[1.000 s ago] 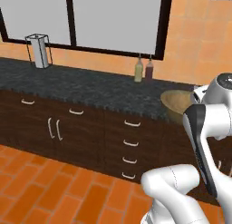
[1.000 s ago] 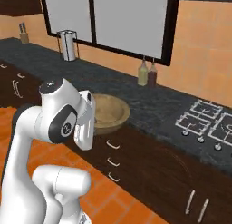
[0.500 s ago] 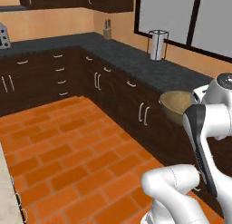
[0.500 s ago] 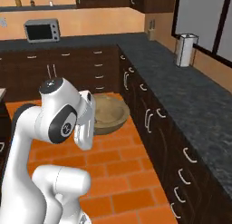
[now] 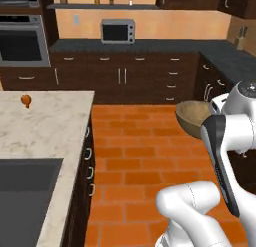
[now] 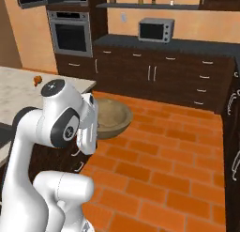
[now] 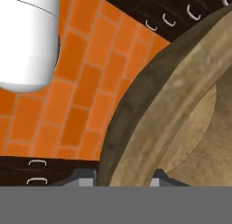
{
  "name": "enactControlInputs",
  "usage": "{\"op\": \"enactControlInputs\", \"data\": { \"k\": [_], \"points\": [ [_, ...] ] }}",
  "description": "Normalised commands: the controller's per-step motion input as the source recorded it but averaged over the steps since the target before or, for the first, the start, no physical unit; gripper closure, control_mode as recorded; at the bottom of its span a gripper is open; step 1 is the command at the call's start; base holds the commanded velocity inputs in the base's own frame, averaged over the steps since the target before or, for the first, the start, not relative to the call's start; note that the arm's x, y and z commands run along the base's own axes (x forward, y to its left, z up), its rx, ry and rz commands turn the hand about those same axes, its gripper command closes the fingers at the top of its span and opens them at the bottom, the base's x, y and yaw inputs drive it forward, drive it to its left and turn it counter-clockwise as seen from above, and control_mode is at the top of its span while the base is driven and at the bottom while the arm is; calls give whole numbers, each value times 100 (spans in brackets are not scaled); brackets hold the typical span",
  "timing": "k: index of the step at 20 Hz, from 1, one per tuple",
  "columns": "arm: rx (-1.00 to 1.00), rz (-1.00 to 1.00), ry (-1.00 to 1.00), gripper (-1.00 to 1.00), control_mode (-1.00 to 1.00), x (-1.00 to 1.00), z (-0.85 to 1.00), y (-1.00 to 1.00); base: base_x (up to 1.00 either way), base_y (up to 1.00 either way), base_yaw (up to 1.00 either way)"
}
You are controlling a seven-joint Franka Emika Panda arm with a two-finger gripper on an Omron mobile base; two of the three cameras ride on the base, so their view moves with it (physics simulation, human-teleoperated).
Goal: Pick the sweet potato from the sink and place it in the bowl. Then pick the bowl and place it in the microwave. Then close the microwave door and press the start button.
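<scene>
A white robot arm stands in a rendered kitchen with an orange brick floor (image 5: 135, 141) and dark wood cabinets (image 5: 125, 83). The tan, wood-like bowl (image 5: 192, 117) is held up in the air beside the arm's upper body, above the floor and clear of every table. In the right base view the bowl (image 6: 111, 117) juts out from behind the arm's white wrist, roughly level.

In the hand view the bowl's dark rim (image 7: 136, 123) sweeps across the picture in a broad arc, with the lighter inside of the bowl to the right of it. The end effector (image 7: 118, 180) sits at the bottom edge, one fingertip on each side of the rim, so it is clenched on the bowl's rim. The part of the bowl's inside that shows holds no visible sweet potato; the rest is hidden.

At lower left of the left base view lies a pale marble island table (image 5: 45, 136) with the black sink (image 5: 22, 201) sunk into it. A small orange object (image 5: 26, 100) sits on the far part of that table, well apart from the sink; it is too small to identify.

Against the far wall, a small silver oven (image 5: 118, 31) stands on a dark table, and a built-in steel oven (image 5: 24, 41) sits to its left. A shelf (image 5: 100, 6) above carries a few small jars.
</scene>
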Motion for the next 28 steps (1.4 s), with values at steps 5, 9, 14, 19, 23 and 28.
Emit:
{"op": "enactControlInputs", "data": {
  "k": [5,9,14,19,23,28],
  "points": [
    [0,0,0,100,100,0,0,0,79,-48,73],
    [0,0,0,100,100,0,0,0,71,-96,53],
    [0,0,0,100,100,0,0,0,52,-100,34],
    [0,0,0,100,100,0,0,0,47,-100,27],
    [0,0,0,100,100,0,0,0,51,-100,28],
    [0,0,0,100,100,0,0,0,78,-100,36]
  ]
}}
